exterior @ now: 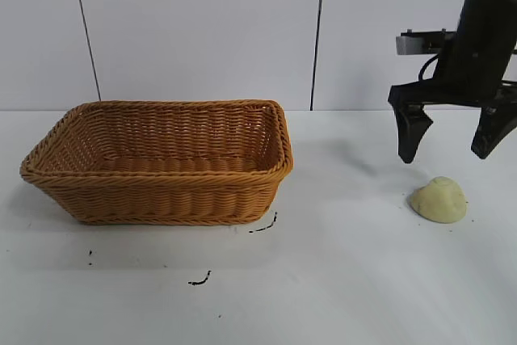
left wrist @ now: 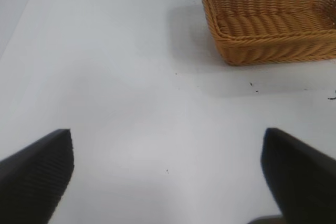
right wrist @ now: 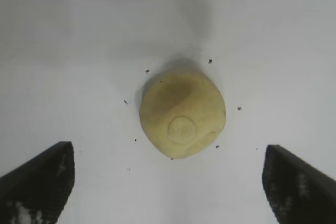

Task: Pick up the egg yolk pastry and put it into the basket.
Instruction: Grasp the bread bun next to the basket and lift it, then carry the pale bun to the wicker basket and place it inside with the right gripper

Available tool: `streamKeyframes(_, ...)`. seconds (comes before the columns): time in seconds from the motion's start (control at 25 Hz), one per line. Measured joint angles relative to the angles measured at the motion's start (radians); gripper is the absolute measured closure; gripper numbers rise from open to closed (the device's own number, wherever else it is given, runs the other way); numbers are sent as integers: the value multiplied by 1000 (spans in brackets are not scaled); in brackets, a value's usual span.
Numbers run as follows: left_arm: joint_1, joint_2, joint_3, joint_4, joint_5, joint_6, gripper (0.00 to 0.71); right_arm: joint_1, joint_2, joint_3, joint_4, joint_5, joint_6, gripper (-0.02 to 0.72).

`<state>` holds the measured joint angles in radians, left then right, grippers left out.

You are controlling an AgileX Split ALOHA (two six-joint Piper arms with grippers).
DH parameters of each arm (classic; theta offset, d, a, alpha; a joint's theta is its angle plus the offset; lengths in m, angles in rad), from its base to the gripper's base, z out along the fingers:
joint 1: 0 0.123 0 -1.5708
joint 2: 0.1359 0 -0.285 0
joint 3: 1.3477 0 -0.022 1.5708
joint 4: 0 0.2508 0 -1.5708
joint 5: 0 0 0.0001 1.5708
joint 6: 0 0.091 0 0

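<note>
The egg yolk pastry (exterior: 439, 199), a small pale yellow dome, lies on the white table at the right. In the right wrist view it (right wrist: 182, 114) lies ahead of the jaws, not between them. My right gripper (exterior: 447, 151) hangs wide open and empty just above and behind the pastry. The orange-brown wicker basket (exterior: 161, 191) stands at the left centre, and nothing shows inside it. My left gripper (left wrist: 168, 179) is open and empty over bare table, out of the exterior view, with the basket (left wrist: 273, 45) some way off.
Small dark crumbs and marks (exterior: 199, 280) lie on the table in front of the basket, and specks (right wrist: 239, 108) surround the pastry. A white panelled wall (exterior: 202, 30) stands behind the table.
</note>
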<state>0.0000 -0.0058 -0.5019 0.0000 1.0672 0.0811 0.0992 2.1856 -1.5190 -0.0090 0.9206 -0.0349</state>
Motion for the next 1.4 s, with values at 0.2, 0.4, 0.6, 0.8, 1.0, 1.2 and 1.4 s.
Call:
streamKeyframes(0.2,0,0,0,0,0,0,14,0,28,0,-2,-13,10,8)
streamKeyframes(0.4,0,0,0,0,0,0,14,0,36,0,-2,-25,30,25)
streamKeyframes(0.6,0,0,0,0,0,0,14,0,36,0,-3,-22,35,195)
streamKeyframes(0.8,0,0,0,0,0,0,14,0,36,-1,-4,-18,35,411)
streamKeyframes(1.0,0,0,0,0,0,0,14,0,31,-1,-4,-4,35,451)
streamKeyframes(1.2,0,0,0,0,0,0,14,0,-41,-38,-4,82,35,458)
streamKeyframes(1.4,0,0,0,0,0,0,14,0,-146,-154,-4,193,35,458)
